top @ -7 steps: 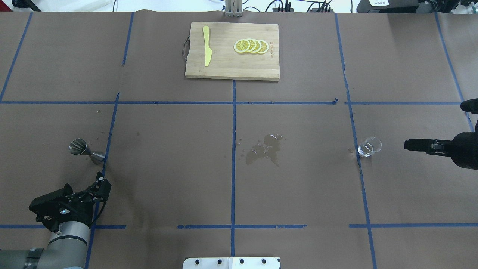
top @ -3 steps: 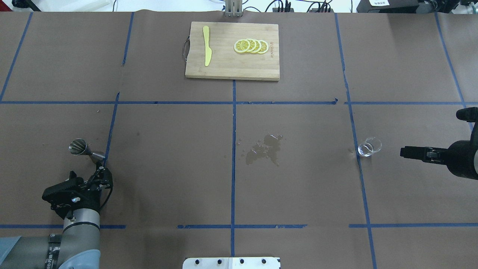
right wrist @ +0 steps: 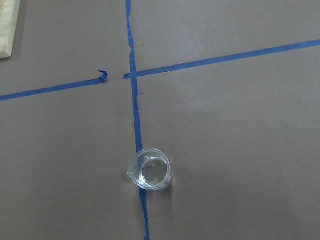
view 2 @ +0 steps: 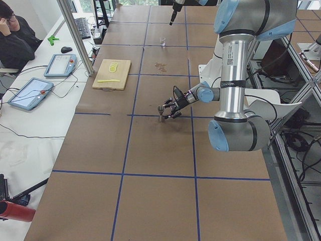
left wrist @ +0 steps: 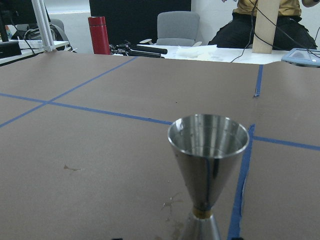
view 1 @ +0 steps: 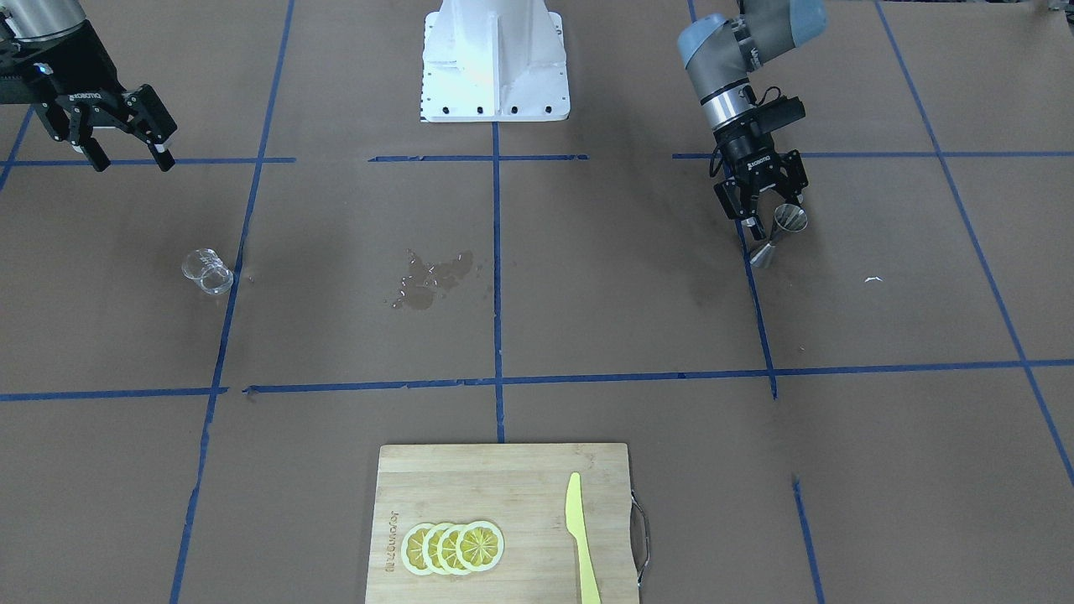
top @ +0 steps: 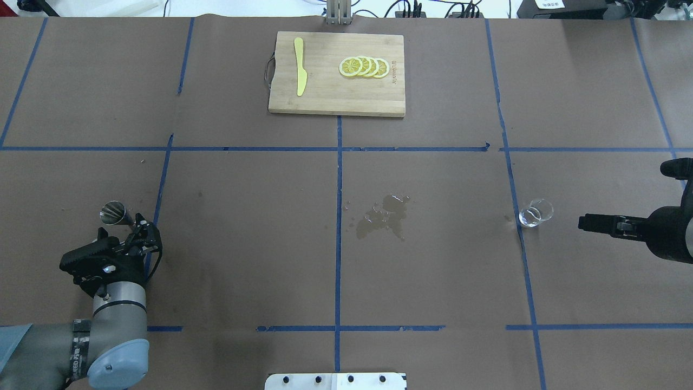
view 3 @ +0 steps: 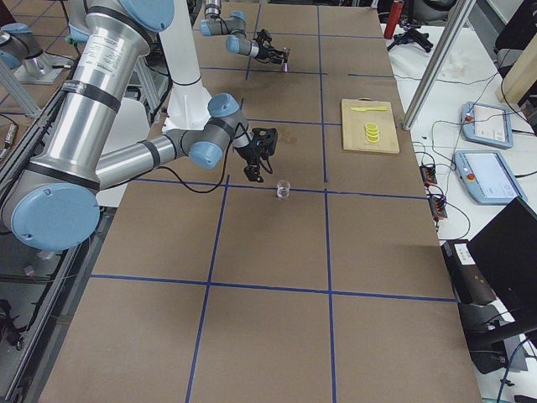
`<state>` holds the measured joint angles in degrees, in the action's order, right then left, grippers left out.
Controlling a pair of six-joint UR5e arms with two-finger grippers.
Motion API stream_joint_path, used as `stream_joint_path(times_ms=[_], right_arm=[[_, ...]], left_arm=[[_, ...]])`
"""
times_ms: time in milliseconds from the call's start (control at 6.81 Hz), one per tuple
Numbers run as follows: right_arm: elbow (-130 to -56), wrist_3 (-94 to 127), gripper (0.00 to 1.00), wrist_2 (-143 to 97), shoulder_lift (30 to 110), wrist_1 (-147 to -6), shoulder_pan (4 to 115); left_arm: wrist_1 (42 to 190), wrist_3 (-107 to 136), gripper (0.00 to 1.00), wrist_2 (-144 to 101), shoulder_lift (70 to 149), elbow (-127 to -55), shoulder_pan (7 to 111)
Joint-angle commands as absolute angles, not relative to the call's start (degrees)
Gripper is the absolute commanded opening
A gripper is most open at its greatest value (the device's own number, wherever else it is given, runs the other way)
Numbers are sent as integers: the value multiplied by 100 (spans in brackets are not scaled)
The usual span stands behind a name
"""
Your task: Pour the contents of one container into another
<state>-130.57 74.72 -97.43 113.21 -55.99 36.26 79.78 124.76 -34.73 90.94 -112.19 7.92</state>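
Note:
The steel jigger (top: pixel 115 212) stands upright on the left part of the table, also seen close up in the left wrist view (left wrist: pixel 207 165). My left gripper (view 1: pixel 768 211) is open and low, right in front of the jigger (view 1: pixel 782 228), with its fingers not closed on it. In the overhead view the left gripper (top: pixel 142 230) hides the jigger's base. The small clear cup (top: pixel 536 212) stands upright on a blue tape line at the right, with a little clear liquid in it (right wrist: pixel 151 170). My right gripper (view 1: pixel 132 161) is open and empty, a short way off from the cup (view 1: pixel 207 271).
A wet spill (top: pixel 384 215) stains the paper near the table's middle. At the far side lies a wooden cutting board (top: pixel 335 97) with lemon slices (top: pixel 364 67) and a yellow knife (top: pixel 299 65). A person sits by the table's far side in the exterior left view.
My left arm has moved forward, bringing its open gripper up to the jigger. My right gripper has drifted slightly toward the cup. Jigger and cup have not moved.

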Motion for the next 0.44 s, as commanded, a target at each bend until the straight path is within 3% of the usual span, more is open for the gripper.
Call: stream_joint_path(times_ms=[0, 294], right_arm=[[-13052, 7479, 100, -9738, 11338, -5599, 3621], [-13052, 7479, 100, -9738, 11347, -5599, 3621]], left_arm=[[7989, 12357, 78, -3393, 9316, -10997, 949], [8007, 12384, 78, -3384, 9395, -10802, 941]])
